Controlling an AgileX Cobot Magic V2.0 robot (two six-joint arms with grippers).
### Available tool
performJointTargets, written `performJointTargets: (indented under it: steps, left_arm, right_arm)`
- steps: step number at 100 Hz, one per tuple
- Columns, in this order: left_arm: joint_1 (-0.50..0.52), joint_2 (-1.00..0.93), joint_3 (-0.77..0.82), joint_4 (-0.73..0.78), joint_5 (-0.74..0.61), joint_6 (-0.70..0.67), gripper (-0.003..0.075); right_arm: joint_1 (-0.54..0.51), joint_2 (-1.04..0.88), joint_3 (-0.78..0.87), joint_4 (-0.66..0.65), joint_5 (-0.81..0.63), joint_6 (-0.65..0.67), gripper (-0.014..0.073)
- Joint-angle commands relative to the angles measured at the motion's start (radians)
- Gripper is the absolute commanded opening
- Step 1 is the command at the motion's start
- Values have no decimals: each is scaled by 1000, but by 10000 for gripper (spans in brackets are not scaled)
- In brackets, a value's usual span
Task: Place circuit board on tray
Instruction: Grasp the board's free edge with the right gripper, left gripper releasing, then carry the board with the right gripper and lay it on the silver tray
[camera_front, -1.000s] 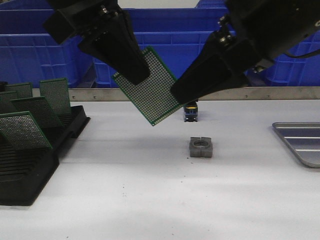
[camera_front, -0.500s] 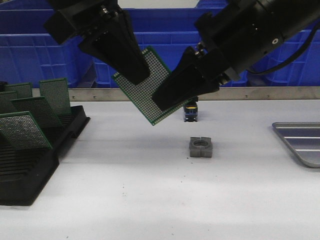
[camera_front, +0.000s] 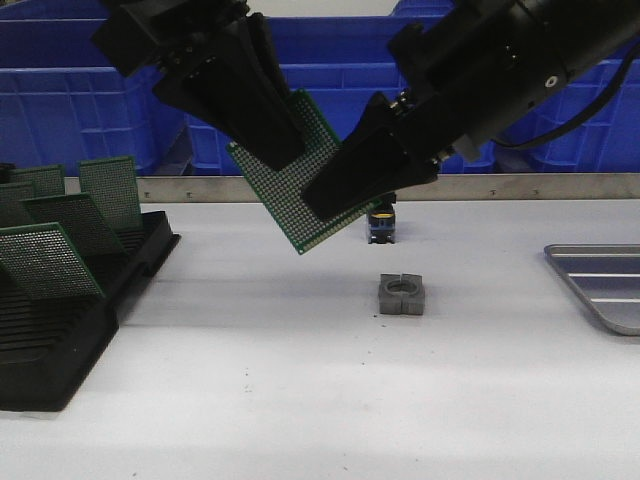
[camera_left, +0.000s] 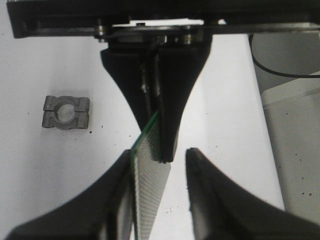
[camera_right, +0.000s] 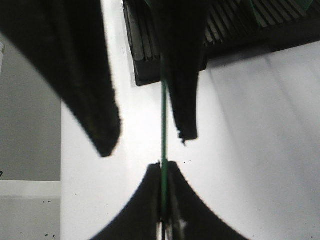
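Bench (camera_front: 300, 400): white and flat, it carries all the things.
Rack (camera_front: 60, 340): black and slotted, at the near left of the bench. Several green perforated boards (camera_front: 45, 260) stand leaning in its slots.
Grey block (camera_front: 402, 295): a small piece with a round hole, lying on the bench near the middle, below the two arms.
Tray (camera_front: 600, 285): grey metal with a raised rim and pale ridge lines, at the right edge of the bench, well apart from the arms. Only part of it is in view, and that part has nothing in it.
Circuit board (camera_front: 290, 205): green and tilted on one corner, in the air above the middle of the bench, between the two pincers and not on the tray.
Right pincer (camera_front: 335, 195): closed tight on the lower right edge of the circuit board. In the right wrist view its fingers (camera_right: 150, 200) press the thin green edge from both sides.
Left pincer (camera_front: 275, 150): at the upper left part of the circuit board with the fingers (camera_left: 200, 190) apart. The board passes through the gap, just beside one finger.
Small blue and yellow object (camera_front: 381, 226): on the bench behind the grey block.
Blue crates (camera_front: 60, 110): big and plastic, in a row at the far side.
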Motion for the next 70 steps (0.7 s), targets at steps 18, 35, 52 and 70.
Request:
performJointTargets:
  steps: [18, 35, 52, 70]
  left_arm:
    - [-8, -44, -54, -44, -12, -4, 487]
    - [4, -44, -88, -29, -18, -4, 487]
    - [10, -44, -90, -27, -51, -4, 487]
    - [10, -44, -90, -27, -64, -4, 487]
  right_arm:
    - [-50, -35, -28, 46, 158, 121, -39]
    - [-167, -35, -28, 12, 208, 270, -39]
    - [-323, -35, -26, -82, 183, 386, -39]
    - [-467, -11, -25, -144, 80, 498, -39]
